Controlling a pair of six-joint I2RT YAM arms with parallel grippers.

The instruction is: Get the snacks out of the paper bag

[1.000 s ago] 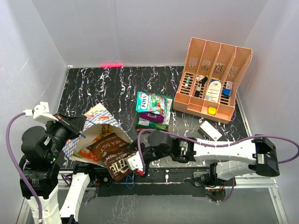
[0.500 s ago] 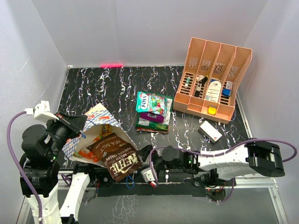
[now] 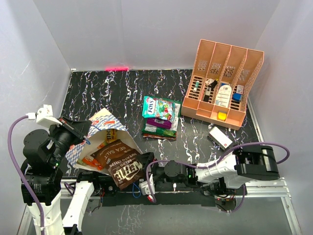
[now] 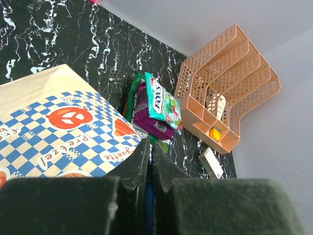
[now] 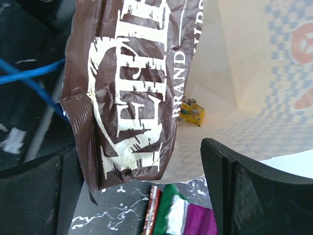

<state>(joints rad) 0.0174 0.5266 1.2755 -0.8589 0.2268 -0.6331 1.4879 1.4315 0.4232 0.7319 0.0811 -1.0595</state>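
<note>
Left claw (image 3: 78,131) clamped shut on rim of cream blue-checked paper bag (image 3: 103,121) (blue cord (image 4: 148,195) in pinch). Right claw (image 3: 145,185) wide open, gripping nothing. Dark brown glossy chip bag (image 3: 126,169) lies half out of bag mouth, at near edge of table (image 3: 122,88).

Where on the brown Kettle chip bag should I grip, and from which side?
Grip the Kettle chip bag by its free crimped edge nearest the open right hand, coming from the table's near-right side. It lies flat, half out of the mouth of the paper bag; its far end sits inside.
</note>
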